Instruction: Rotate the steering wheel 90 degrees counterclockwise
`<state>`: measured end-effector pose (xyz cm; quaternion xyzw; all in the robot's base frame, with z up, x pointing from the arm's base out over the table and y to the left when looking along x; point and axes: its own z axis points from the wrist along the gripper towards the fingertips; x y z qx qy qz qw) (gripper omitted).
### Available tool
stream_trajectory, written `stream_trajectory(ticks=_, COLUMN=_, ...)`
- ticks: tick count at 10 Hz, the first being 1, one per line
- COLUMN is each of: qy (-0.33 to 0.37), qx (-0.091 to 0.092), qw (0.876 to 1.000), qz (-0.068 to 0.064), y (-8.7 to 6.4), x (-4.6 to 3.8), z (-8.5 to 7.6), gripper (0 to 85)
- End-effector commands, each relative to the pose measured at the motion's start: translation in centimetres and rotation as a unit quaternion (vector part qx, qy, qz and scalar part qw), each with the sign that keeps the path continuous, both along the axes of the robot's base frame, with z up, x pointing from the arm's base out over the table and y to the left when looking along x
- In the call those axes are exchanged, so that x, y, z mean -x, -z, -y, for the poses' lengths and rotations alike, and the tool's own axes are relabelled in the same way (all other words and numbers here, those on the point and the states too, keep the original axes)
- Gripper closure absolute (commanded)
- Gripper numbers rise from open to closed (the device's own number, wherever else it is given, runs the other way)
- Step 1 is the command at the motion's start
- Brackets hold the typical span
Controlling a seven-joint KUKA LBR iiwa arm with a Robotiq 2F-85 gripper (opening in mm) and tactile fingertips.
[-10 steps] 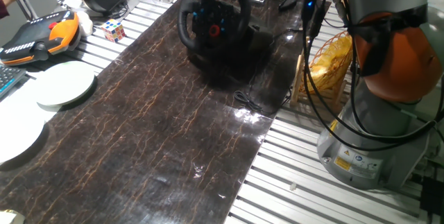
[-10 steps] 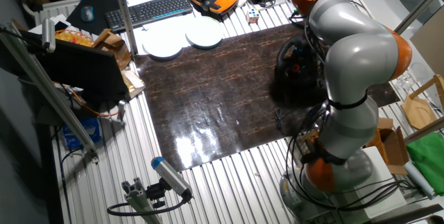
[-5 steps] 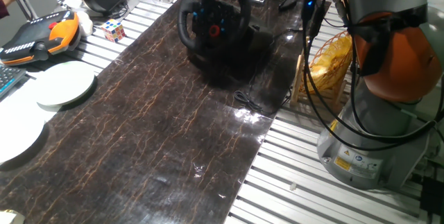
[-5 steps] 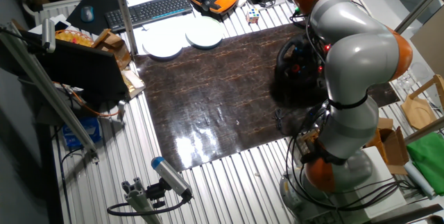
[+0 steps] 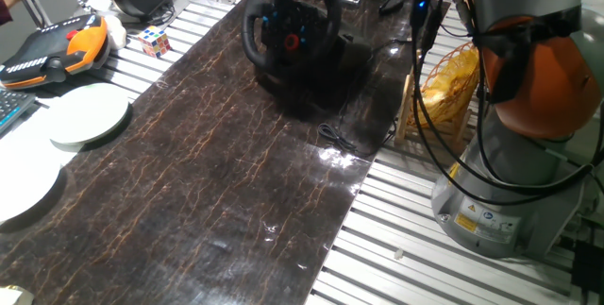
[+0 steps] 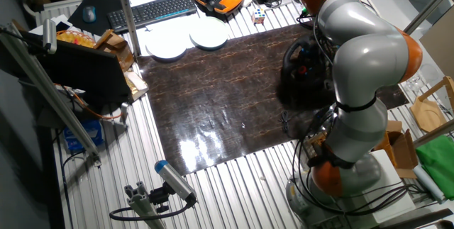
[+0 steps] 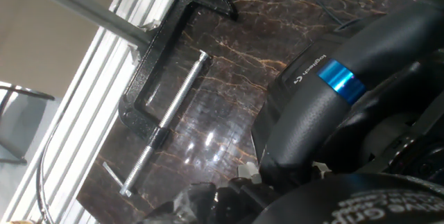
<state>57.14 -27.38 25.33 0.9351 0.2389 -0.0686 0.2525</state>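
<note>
Although the arm's working end is out of frame in one fixed view, the black gaming steering wheel with its thick round rim [image 5: 291,12] shows plainly there: it stands tilted on its black base at the far end of the dark marble-patterned mat [image 5: 217,173] on the slatted metal desk [image 5: 415,248], its hub showing blue-lit and red buttons. The claw itself does not appear in this view.

In the other fixed view, the grey and orange arm [image 6: 362,52] bends over the same corner of the mat, and its bulk hides only part of the wheel; much of the dark rim and the hub show beside the arm's upper links. The claw is hidden here as well.

The hand view looks from very close along the rim, where a blue stripe [image 7: 340,80] marks the wheel's top centre. The rim lies directly ahead and below the camera, filling the lower right. A black C-clamp [image 7: 163,106] lies on the mat beside it. Dark shapes at the bottom edge may be the fingers, but whether they are parted or closed on the rim I cannot tell.
</note>
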Motion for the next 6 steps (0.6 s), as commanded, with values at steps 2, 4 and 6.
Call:
stream_trajectory(ticks=2, qy=-0.006, qx=-0.001, qw=1.0, qz=0.002, y=0.03, x=0.01, z=-0.07, gripper=71.3)
stream_trajectory(ticks=4, qy=-0.022, qx=-0.011, qw=1.0, qz=0.005, y=0.13, x=-0.09, z=-0.14, gripper=78.0)
stream_trajectory(ticks=6, qy=-0.042, qx=-0.025, qw=0.999, qz=0.0, y=0.35, x=-0.3, z=-0.24, gripper=84.0)
